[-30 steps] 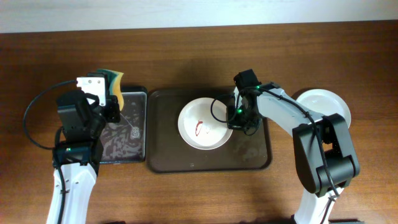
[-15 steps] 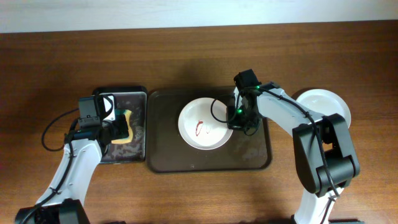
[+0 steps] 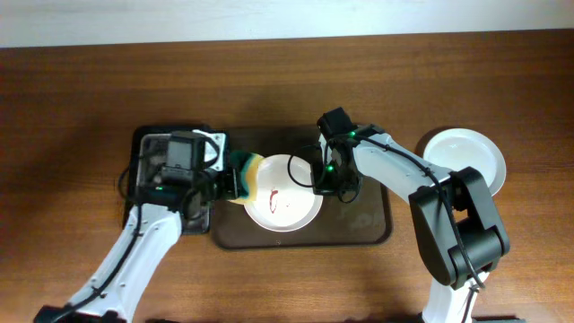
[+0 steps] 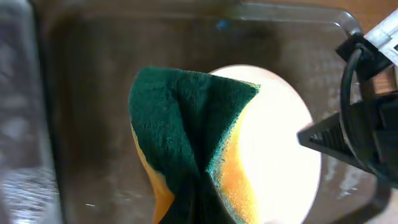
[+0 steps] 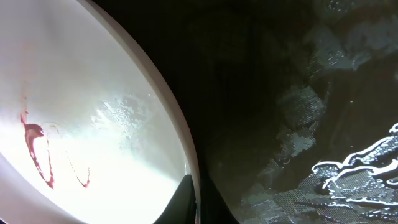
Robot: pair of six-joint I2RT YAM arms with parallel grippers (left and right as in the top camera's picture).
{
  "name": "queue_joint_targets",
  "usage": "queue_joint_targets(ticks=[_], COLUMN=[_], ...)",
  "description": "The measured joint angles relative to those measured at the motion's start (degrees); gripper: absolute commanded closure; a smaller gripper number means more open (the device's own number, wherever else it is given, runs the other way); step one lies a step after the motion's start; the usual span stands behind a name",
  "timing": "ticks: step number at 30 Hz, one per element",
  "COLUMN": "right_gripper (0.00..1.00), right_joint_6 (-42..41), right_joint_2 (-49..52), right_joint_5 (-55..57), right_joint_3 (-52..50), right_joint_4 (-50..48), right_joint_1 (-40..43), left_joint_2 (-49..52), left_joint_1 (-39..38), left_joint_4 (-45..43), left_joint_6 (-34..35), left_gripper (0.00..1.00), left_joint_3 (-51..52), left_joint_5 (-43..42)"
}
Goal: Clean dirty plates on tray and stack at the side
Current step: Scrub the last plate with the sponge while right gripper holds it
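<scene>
Overhead, we see the wooden table (image 3: 72, 90) first, then the brown tray (image 3: 363, 226) lying beneath both sets of fingers. A smaller black tray (image 3: 142, 145) sits behind the left gripper (image 3: 235, 178), just beside the brown tray. One dirty plate (image 3: 291, 208) rests on the brown tray between our two grippers. A white plate (image 3: 464, 161) lies on the table, well beyond the right gripper (image 3: 325, 186).

Our left fingers are clamped on a folded green and yellow sponge (image 3: 246, 174), which sits over the dirty plate's nearer rim; we cannot tell whether it touches. Our right fingers are pinched on the opposite rim, one inside and one outside, as the right wrist view shows. A small red smear (image 3: 273, 196) marks the plate's middle, between the sponge and the right fingers
</scene>
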State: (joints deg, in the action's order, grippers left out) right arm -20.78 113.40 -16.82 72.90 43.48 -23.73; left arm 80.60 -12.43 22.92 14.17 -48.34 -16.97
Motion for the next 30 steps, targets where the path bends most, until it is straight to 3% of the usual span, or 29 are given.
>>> queue_joint_targets(ticks=[6,12,26,30], right_gripper=[0.96,0.96,0.95,0.96], right_joint_6=[0.0,0.0,0.0,0.0], right_joint_2=[0.0,0.0,0.0,0.0], right_joint_5=[0.0,0.0,0.2,0.2], right_joint_3=[0.0,0.0,0.0,0.0], right_joint_4=[0.0,0.0,0.0,0.1], right_joint_1=[0.0,0.0,0.0,0.0], left_joint_2=[8.5,15.0,17.4,15.4], left_joint_1=[-6.9,-13.6,-19.7,-19.6], left_joint_4=[-4.5,-11.9,-8.0,-6.5], left_joint_6=[8.7,11.0,12.7,12.7], left_gripper=[1.0,1.0,1.0,1.0], left_joint_3=[0.0,-0.2,-2.3,-2.1], left_joint_5=[-0.1,0.9,29.1,31.7])
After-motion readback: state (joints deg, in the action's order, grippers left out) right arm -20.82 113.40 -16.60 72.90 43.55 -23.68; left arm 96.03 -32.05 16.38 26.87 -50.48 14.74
